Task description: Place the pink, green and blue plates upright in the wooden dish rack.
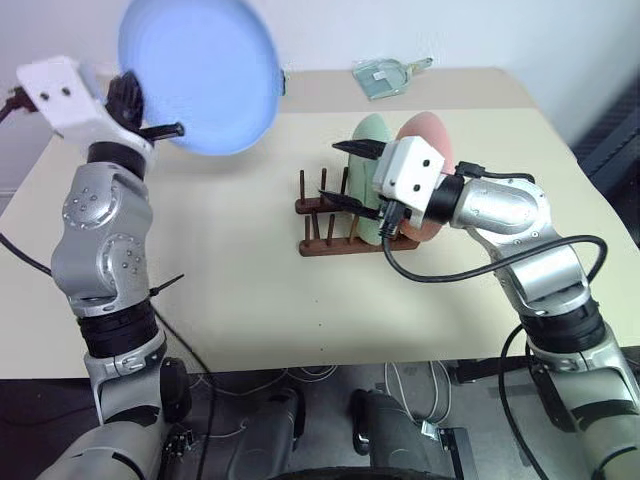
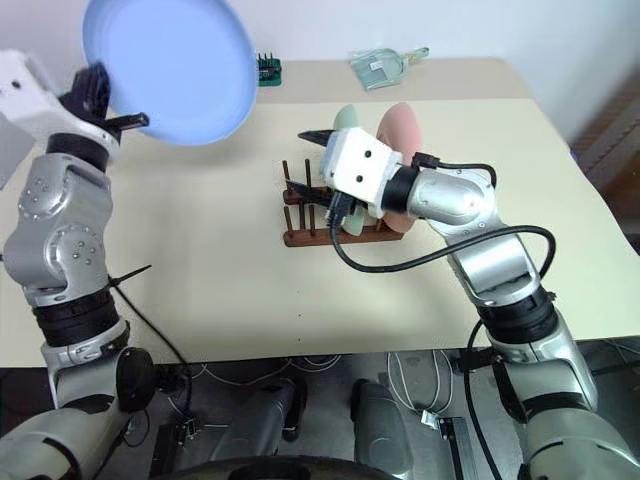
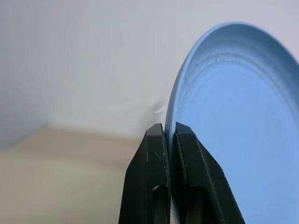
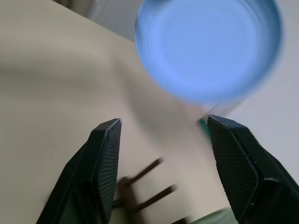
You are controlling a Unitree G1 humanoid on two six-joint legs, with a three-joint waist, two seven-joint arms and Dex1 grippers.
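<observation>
Over the table [image 1: 230, 290], the right gripper [image 1: 352, 178] is held spread and empty at the wooden dish rack [image 1: 322, 222], where the green plate [image 1: 368, 135] and pink plate [image 1: 432, 135] stand upright. Farther left, the blue plate [image 1: 200, 70] is pinched aloft by the left gripper [image 1: 160, 128]. At the far edge, a pale green dustpan is seen.

I stand at a big table [image 1: 250, 300] with a smooth, pale cream top. It reaches to a plain white wall [image 1: 420, 30] at the far side. The light is soft and even. Near the far edge of the table lies a small pale green dustpan with a handle. A little dark green thing [image 2: 268, 68] sits by the far edge too. Under the near edge, the floor [image 1: 330, 385] is dark, with thin white cables [image 1: 420, 395] lying on it.
</observation>
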